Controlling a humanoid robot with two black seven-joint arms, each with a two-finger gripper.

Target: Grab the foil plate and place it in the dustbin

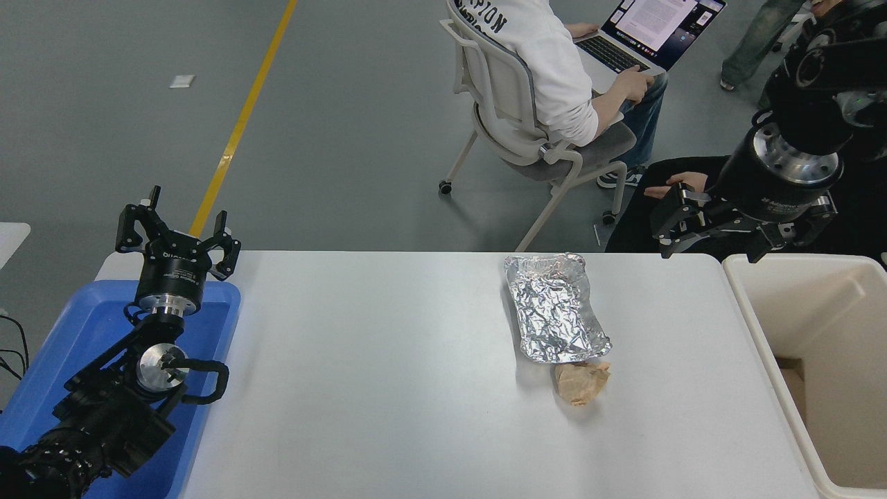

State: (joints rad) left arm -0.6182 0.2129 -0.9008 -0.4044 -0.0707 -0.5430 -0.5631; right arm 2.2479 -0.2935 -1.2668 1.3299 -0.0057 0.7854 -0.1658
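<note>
Right gripper (741,232): hovering at two o'clock, jaws spread apart, gripping nothing.
Foil plate (556,309): lying on the desk (360,374), right of centre.
Left gripper (177,239): sitting at nine o'clock, jaws apart.

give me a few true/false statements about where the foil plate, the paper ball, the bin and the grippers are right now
1. The foil plate lies on the white table. True.
2. The right gripper is shut on the foil plate. False: it is open, up by the table's far right corner, apart from the plate.
3. The tan paper ball sits at the plate's near end. True.
4. The foil plate is already in the dustbin. False: the dustbin stands at the table's right end and the plate is not in it.
5. The left gripper is above the blue tray at the left. True.
</note>
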